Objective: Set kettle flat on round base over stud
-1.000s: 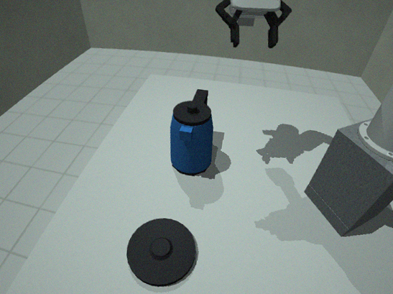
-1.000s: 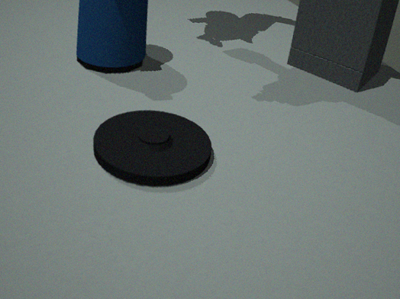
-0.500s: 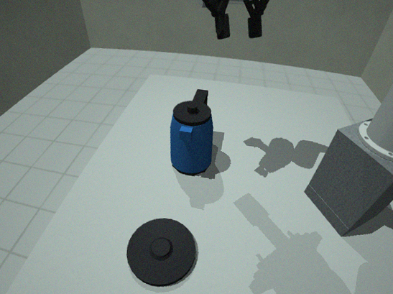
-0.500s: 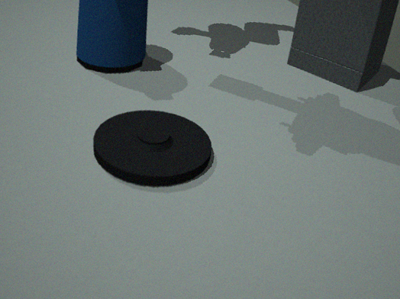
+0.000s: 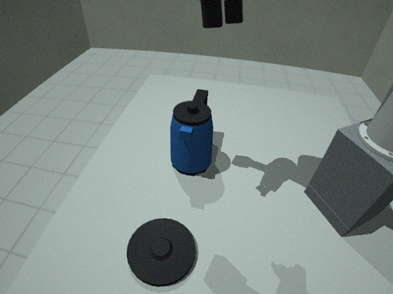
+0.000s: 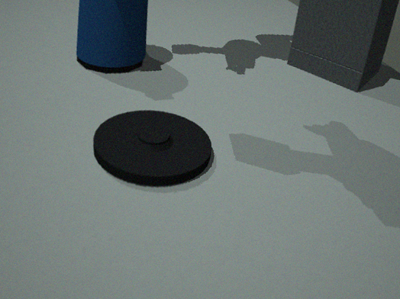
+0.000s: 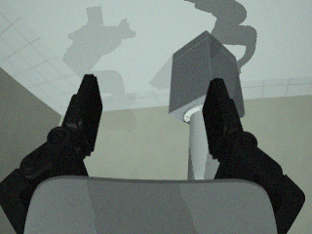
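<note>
From left to right: the blue kettle (image 5: pixel 190 142) stands upright on the table (image 5: pixel 261 221), its black handle (image 5: pixel 200 95) turned to the far side and so free for a grasp, well apart from the round base (image 5: pixel 162 251), which lies flat nearer the camera with its stud (image 5: pixel 160 247) up, ready to receive the ring under the kettle. The gripper (image 5: pixel 222 13) hangs high above and beyond the kettle, fingers parted and holding nothing; its exact height is hard to judge. At right, the arm rises from a grey pedestal (image 5: pixel 344 190).
</note>
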